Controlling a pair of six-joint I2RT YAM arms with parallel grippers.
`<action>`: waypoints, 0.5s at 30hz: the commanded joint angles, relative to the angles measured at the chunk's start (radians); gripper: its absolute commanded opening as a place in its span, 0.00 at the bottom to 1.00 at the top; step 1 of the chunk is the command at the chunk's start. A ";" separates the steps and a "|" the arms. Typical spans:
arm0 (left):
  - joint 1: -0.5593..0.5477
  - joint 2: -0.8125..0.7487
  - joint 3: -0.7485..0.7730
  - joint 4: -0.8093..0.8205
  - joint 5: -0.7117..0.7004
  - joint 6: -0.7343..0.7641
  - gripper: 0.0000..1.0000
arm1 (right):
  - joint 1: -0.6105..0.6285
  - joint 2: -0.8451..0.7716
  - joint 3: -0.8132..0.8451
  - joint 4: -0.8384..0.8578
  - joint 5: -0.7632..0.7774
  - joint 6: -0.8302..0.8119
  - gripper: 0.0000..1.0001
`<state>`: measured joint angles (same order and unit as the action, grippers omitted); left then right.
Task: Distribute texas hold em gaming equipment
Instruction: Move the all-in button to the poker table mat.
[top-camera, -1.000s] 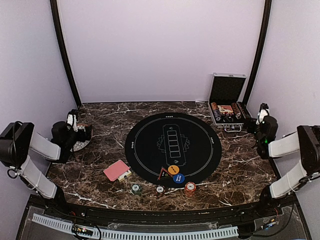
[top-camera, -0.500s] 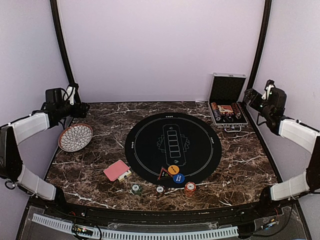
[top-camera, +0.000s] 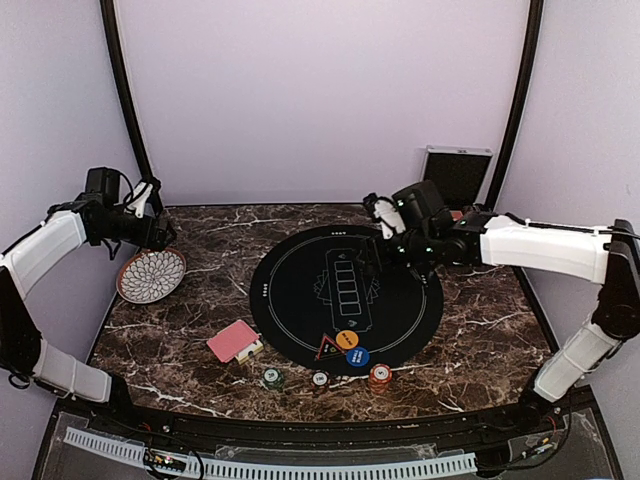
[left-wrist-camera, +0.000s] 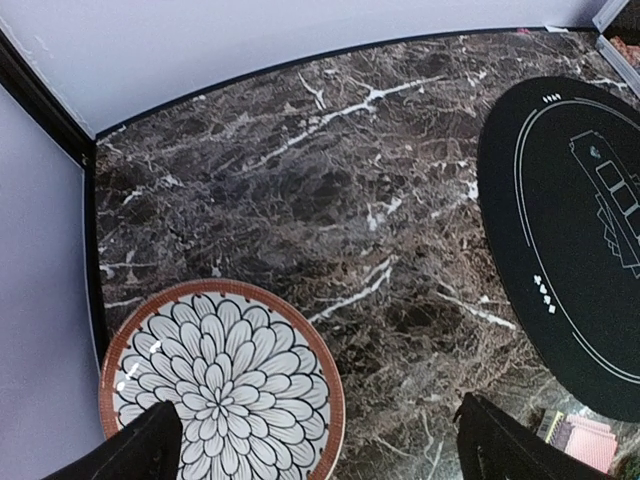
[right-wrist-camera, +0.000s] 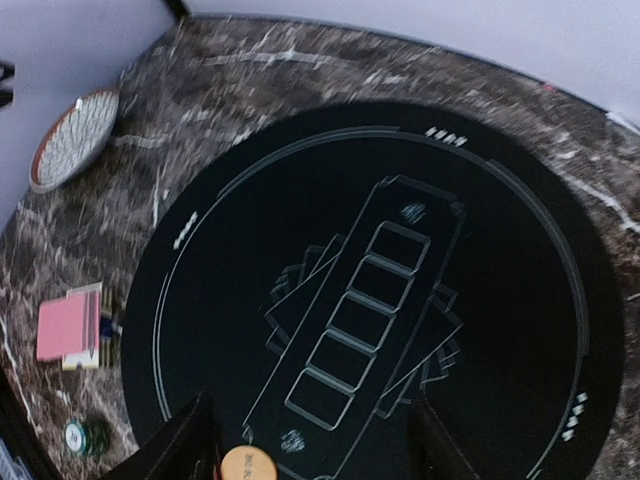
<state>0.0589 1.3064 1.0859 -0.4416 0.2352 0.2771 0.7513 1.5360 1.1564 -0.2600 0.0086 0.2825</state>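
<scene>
Finding: a robot test cell in a laboratory, not a home or gaming room. Landmark: the round black mat with white printed card outlines (top-camera: 345, 295), lying on a dark marble-patterned tabletop (top-camera: 480, 340).

- Behind and beside the mat: bare pale lilac walls (top-camera: 320, 100) and black curved corner posts (top-camera: 125, 100).
- Nearer than the mat: a white slotted cable duct (top-camera: 270, 468) along the table edge.
- Left of the mat: a white-and-black left robot arm (top-camera: 45, 245).
- Right of the mat: its twin, the right robot arm (top-camera: 545, 248).
</scene>
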 joint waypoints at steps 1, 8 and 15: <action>0.005 -0.029 0.026 -0.138 0.042 0.042 0.99 | 0.143 0.073 0.050 -0.154 0.087 -0.054 0.61; 0.005 -0.050 0.033 -0.202 0.096 0.071 0.99 | 0.297 0.179 0.051 -0.175 0.056 -0.061 0.48; 0.005 -0.063 0.042 -0.219 0.104 0.070 0.99 | 0.347 0.250 0.054 -0.168 0.043 -0.074 0.37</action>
<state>0.0589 1.2785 1.0935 -0.6147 0.3096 0.3328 1.0813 1.7664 1.1805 -0.4274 0.0498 0.2188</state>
